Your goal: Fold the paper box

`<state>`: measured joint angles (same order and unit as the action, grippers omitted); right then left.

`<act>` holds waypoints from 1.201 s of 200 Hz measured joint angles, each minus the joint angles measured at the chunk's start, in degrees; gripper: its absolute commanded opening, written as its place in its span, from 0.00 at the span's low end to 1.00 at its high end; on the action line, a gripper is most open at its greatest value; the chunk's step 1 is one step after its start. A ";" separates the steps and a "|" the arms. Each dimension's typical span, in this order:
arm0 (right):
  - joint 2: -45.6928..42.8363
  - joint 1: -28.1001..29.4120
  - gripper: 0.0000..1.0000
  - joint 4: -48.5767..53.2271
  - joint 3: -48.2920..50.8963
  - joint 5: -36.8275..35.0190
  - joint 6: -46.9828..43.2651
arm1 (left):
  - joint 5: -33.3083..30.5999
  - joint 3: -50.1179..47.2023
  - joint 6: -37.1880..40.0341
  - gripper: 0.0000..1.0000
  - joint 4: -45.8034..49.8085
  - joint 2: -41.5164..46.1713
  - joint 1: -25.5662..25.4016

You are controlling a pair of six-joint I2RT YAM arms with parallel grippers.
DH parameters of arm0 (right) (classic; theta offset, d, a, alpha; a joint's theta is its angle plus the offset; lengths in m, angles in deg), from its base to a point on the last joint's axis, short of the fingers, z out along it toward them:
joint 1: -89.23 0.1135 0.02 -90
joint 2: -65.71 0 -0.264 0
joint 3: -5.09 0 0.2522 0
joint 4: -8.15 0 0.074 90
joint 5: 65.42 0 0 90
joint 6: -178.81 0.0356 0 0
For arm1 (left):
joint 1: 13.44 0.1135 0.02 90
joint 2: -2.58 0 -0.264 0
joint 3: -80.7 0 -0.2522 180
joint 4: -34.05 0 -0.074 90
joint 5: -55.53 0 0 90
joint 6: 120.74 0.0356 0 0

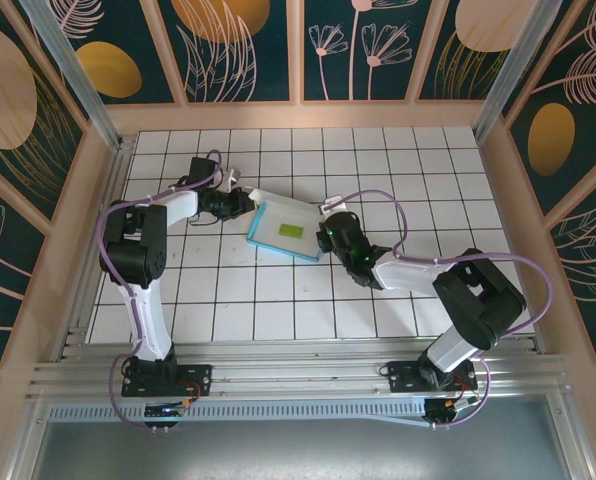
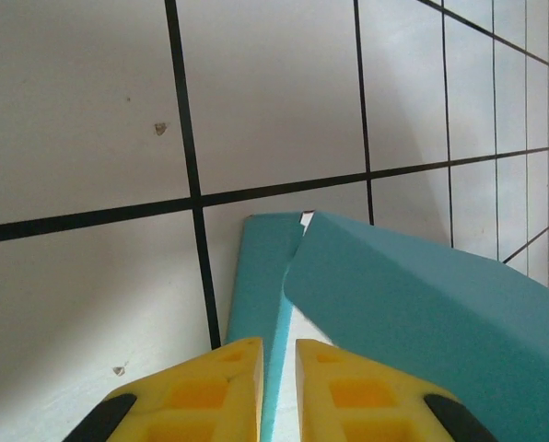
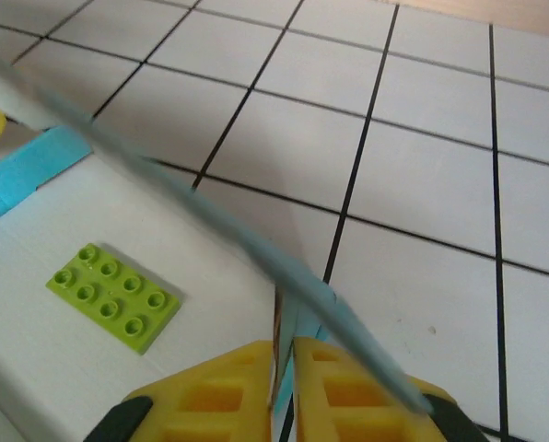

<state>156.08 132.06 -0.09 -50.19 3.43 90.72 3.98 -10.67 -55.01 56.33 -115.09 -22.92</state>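
Well, the left pincer (image 2: 278, 354) pinches the left edge of the paper box (image 1: 271, 225), which lies on the table (image 1: 408, 170) with a green block (image 3: 114, 296) on it, and the right pincer (image 3: 284, 350) is narrow around its right flap, but I cannot tell if it grips.

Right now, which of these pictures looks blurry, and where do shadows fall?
Right wrist view: the paper box's raised edge is a blurred diagonal streak, the green studded brick sharp. Left wrist view: its turquoise flap shadows the tile. Top view: even light.
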 measured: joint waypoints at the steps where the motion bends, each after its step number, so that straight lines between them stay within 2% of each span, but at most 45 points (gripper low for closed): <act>1: 0.00 0.02 0.21 0.11 0.02 -0.02 0.11 | -0.07 -0.02 0.00 0.17 0.02 0.00 -0.04; 61: -2.03 0.15 0.29 2.64 0.98 0.20 -0.37 | -3.54 -0.33 0.85 0.18 0.15 0.46 -0.35; 77: -3.19 0.15 0.34 3.04 0.98 0.22 -0.22 | -5.11 -0.72 1.55 0.20 0.70 1.33 -0.35; 82: -3.65 0.15 0.36 3.48 0.96 0.35 0.02 | -5.64 -0.85 1.79 0.21 0.90 1.68 -0.35; 99: -5.42 0.13 0.54 6.12 0.61 1.22 0.52 | -7.45 -1.31 2.56 0.23 1.60 3.26 -0.35; 114: -7.78 0.02 0.63 9.84 -0.15 2.40 2.45 | -9.09 -2.12 3.52 0.25 2.36 5.35 -0.35; 146: -14.93 -1.92 0.73 16.76 -1.60 8.15 5.53 | -13.20 -2.99 6.34 0.26 3.89 10.45 -0.35; 170: -17.79 -6.84 0.76 19.58 -3.21 14.95 7.41 | -15.21 -2.99 7.76 0.26 3.80 12.46 -0.35; 199: -15.85 -10.43 0.76 20.63 -5.09 19.56 6.73 | -16.24 -3.02 7.48 0.25 3.72 12.52 -0.28; 209: -14.51 -10.62 0.73 20.57 -5.25 20.46 6.86 | -16.94 -3.54 6.62 0.25 3.08 12.85 -0.28; 226: -13.16 -10.64 0.62 20.50 -4.92 20.92 10.05 | -18.43 -7.58 4.87 0.26 0.44 15.34 -0.28; 240: -13.16 -10.71 0.62 20.61 -4.00 21.14 15.21 | -19.37 -13.07 3.02 0.27 -1.44 19.74 -0.28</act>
<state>142.92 121.35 20.52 -54.18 24.57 105.93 -15.38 -23.74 -51.99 54.89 -95.35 -23.20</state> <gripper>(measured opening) 0.619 0.264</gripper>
